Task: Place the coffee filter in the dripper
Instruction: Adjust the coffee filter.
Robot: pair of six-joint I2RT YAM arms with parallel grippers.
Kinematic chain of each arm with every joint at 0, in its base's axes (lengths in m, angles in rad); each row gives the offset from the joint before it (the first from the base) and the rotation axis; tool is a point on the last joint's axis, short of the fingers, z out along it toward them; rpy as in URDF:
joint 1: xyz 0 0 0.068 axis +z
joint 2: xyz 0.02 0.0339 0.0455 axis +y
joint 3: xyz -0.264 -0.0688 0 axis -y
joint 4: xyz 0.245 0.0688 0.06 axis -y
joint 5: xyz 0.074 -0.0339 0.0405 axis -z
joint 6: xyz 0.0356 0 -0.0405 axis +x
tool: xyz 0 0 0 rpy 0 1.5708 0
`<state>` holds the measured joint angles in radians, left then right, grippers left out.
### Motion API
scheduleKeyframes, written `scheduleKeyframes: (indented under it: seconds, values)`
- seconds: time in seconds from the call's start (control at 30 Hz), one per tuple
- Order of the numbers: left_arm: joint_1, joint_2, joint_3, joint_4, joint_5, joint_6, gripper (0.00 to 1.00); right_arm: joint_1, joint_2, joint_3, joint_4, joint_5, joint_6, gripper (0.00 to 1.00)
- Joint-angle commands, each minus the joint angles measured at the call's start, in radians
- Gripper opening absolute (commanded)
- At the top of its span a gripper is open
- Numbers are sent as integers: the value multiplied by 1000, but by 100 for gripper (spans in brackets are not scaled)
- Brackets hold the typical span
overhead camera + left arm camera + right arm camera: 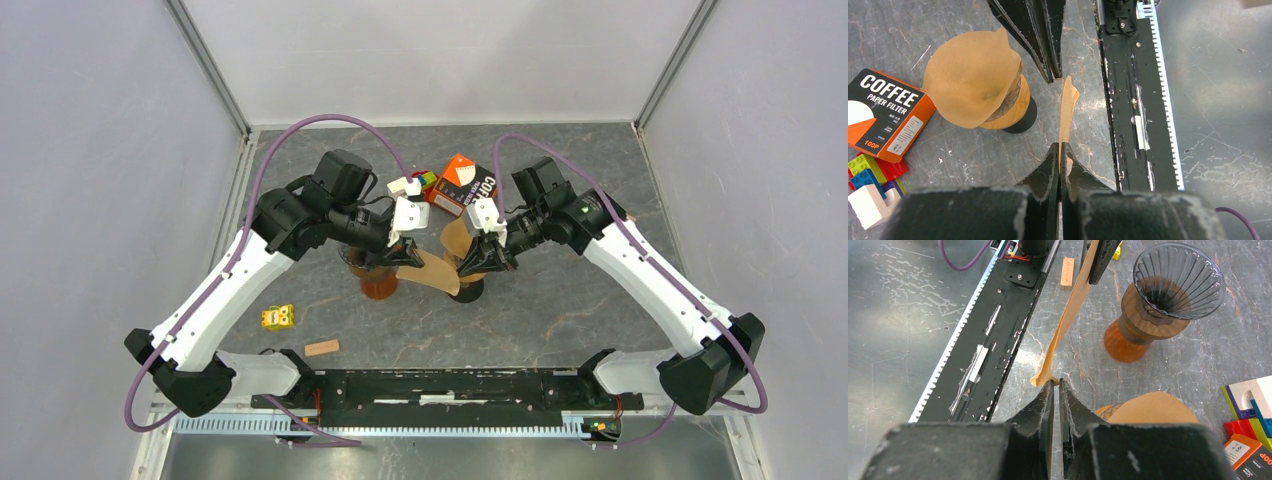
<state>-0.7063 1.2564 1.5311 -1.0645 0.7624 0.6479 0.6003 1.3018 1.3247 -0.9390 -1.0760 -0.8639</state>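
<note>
Over tabletop (560, 320), gripping flat filter (432, 272) in left fingers (1048, 170) and right fingers (1045, 405); best pulling open before seating in dripper (1178, 285).

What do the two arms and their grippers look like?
The left arm and right arm have white links with black joints and bases; a purple cable loops along each. White camera blocks sit at the wrists. The fingers are black, tapering wedges with scuffed edges.

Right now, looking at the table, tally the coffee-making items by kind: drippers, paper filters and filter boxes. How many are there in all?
Drippers: 2, the empty dripper and the filled dripper
Paper filters: 2, the held filter and the seated filter
Filter boxes: 1, the filter box
Total: 5
</note>
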Motion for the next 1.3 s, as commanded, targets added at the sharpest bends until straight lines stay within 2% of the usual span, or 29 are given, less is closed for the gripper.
scheduleKeyframes:
  seconds: [0.0,0.23,0.53,0.97,1.27]
  values:
    - [3,2,-3,38,9,5,2,5,-30,-1,2,-23,-9,13]
    - [4,-1,-3,28,-11,24,2,6,-31,19,-63,-12,-66,14]
    - [3,2,-8,26,-8,26,2,7,-27,30,-71,-27,-72,20]
    - [4,1,-16,21,11,33,2,8,-12,33,-34,-24,-28,8]
    - [4,5,-14,21,13,35,2,10,-8,24,-26,-39,-27,5]
